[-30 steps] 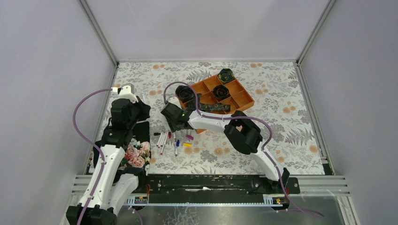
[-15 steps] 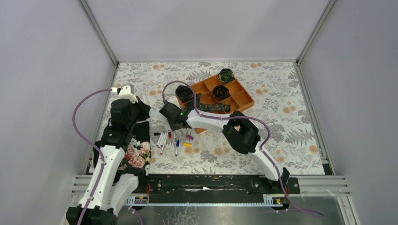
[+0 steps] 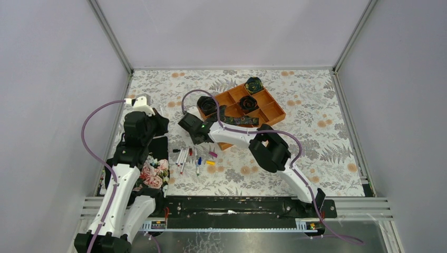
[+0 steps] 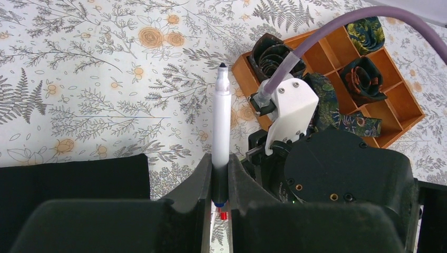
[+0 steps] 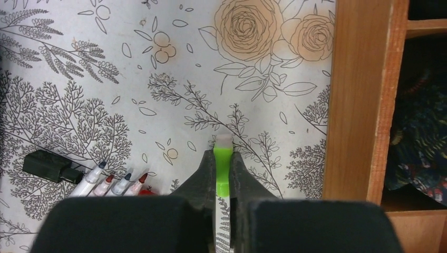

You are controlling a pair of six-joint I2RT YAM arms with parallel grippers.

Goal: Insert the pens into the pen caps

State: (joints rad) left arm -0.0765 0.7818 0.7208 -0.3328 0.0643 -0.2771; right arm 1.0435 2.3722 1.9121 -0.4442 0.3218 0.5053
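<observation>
A white pen [image 4: 222, 121] with a black tip points away from me, and my left gripper [image 4: 220, 171] is shut on its dark rear end. In the right wrist view my right gripper [image 5: 223, 163] is shut on a neon green pen cap [image 5: 223, 158], just above the floral cloth. Several more pens [image 3: 182, 156] lie side by side in front of the right gripper, and their coloured tips [image 5: 113, 182] show low on the left of the right wrist view. A yellow cap [image 3: 211, 163] and a magenta cap [image 3: 213, 154] lie beside them. A red cap [image 5: 147, 193] peeks out by my fingers.
An orange compartment tray [image 3: 274, 112] with dark rolled fabric pieces stands at the back centre; its wall [image 5: 358, 100] is close on the right of my right gripper. A small black piece [image 5: 47, 166] lies left of the pens. A black floral cloth [image 3: 153, 174] lies under the left arm.
My right gripper has closed on the green cap, and its wrist has shifted slightly left and back. The left arm holds its pen still.
</observation>
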